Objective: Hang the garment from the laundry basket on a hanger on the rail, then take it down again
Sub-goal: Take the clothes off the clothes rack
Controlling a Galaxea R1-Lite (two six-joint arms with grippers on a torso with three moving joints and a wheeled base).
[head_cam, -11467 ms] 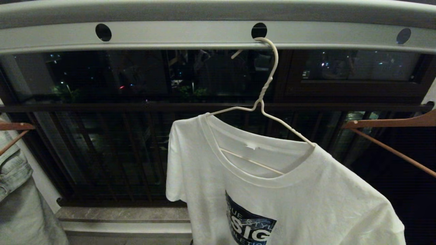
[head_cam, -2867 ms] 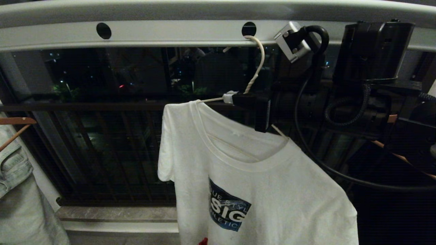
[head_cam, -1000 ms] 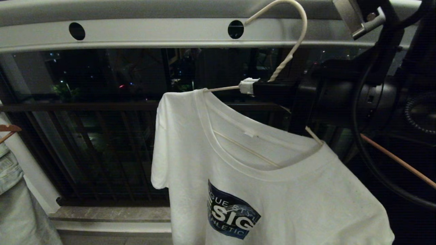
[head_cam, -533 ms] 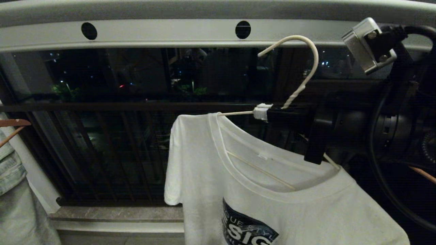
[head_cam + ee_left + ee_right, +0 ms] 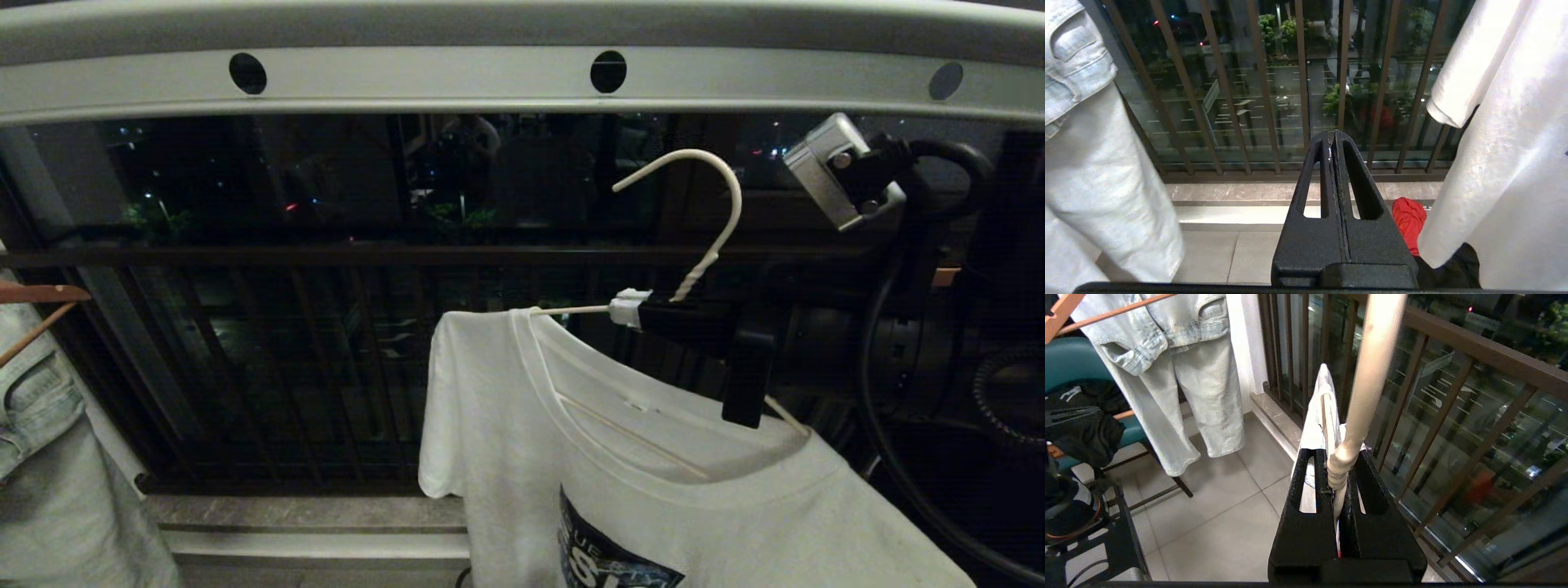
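- White T-shirt (image 5: 653,457) on wire hanger (image 5: 702,237), draped below right gripper (image 5: 629,309).
- Clamped on hanger's twisted neck, reaching level, hook clear beneath rail (image 5: 490,77).

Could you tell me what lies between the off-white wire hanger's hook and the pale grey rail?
Nothing: the head view shows only dark window behind between hook and rail.

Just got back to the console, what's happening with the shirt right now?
The right gripper is shut on the twisted neck of the wire hanger, which carries the white T-shirt. The hook hangs free below the rail, clear of its holes, so the shirt is off the rail. The left gripper is shut and empty, low beside the shirt.
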